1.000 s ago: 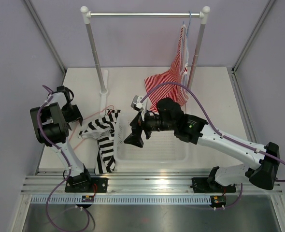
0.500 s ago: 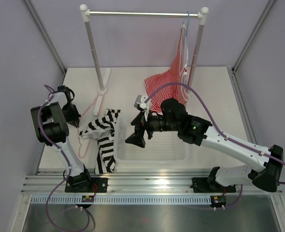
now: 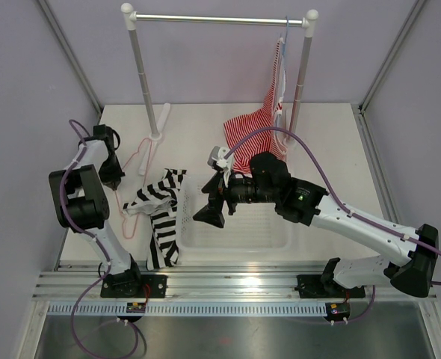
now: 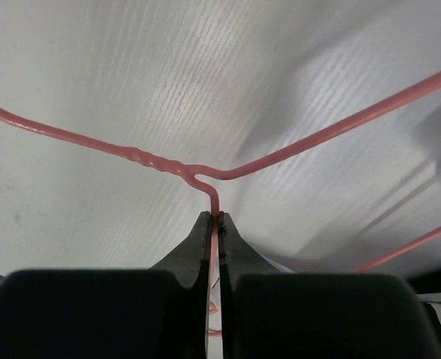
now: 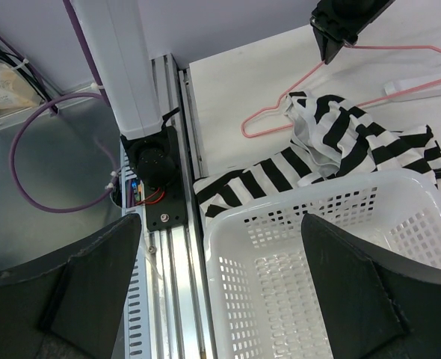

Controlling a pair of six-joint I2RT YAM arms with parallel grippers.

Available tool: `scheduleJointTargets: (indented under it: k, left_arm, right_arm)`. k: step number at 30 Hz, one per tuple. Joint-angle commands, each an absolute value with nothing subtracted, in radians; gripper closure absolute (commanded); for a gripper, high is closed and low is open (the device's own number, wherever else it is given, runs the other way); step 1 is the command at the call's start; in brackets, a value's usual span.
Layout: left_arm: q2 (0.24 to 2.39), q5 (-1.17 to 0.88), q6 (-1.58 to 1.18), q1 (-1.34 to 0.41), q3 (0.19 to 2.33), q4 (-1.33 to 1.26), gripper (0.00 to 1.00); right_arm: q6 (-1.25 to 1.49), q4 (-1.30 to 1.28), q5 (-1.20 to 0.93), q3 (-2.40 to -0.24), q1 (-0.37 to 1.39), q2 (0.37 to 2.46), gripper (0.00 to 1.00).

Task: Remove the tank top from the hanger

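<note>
Step in hand: pulling the thin pink wire hanger (image 4: 155, 162) out of the black-and-white striped tank top (image 3: 163, 217), which lies on the counter just left of the white plastic basket (image 3: 235, 241). Left gripper (image 4: 214, 221) jaws are clenched on the hanger's neck, left of the basket. Next, draw the hanger away from the basket. Right gripper (image 5: 220, 278) jaws are spread wide and empty above the basket.

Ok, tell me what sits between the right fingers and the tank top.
Only the rim of the white basket; the right wrist view shows the tank top lying just beyond it.
</note>
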State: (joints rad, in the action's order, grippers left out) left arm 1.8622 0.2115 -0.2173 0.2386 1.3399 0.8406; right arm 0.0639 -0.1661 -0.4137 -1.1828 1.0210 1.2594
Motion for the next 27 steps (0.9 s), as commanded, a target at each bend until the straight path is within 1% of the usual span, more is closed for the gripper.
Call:
scheduleJointTargets:
  k: [1, 5, 10, 11, 17, 18, 20, 24, 27]
  left_arm:
    - [1.778, 0.327, -0.216, 0.171, 1.351, 0.83, 1.0]
    - [1.678, 0.405, -0.245, 0.144, 1.35, 0.85, 1.0]
    - [1.571, 0.612, -0.273, 0.101, 1.384, 0.894, 1.0]
    - [1.551, 0.612, -0.275, 0.101, 1.39, 0.9, 1.0]
    - [1.456, 0.813, -0.278, -0.046, 1.454, 0.982, 1.0]
    - [1.448, 0.877, -0.285, -0.081, 1.492, 1.003, 1.0]
    - [1.443, 0.92, -0.288, -0.104, 1.531, 1.067, 1.0]
    - [1.459, 1.127, -0.32, -0.138, 1.646, 1.202, 1.0]
    - [1.45, 1.209, -0.34, -0.196, 1.729, 1.255, 1.0]
  right_arm:
    - [0.061, -0.107, -0.426, -1.178, 1.022, 1.238, 0.04]
    - [0.066, -0.11, -0.41, -1.181, 1.022, 1.244, 0.04]
    - [0.081, -0.091, -0.371, -1.174, 1.022, 1.233, 0.04]
    - [0.081, -0.091, -0.371, -1.17, 1.023, 1.233, 0.04]
    - [0.086, -0.074, -0.318, -1.154, 1.022, 1.209, 0.04]
    - [0.087, -0.065, -0.31, -1.151, 1.022, 1.198, 0.05]
    - [0.094, -0.058, -0.293, -1.141, 1.023, 1.187, 0.05]
    - [0.117, -0.029, -0.23, -1.126, 1.023, 1.151, 0.05]
    - [0.146, 0.023, -0.161, -1.1, 1.023, 1.117, 0.05]
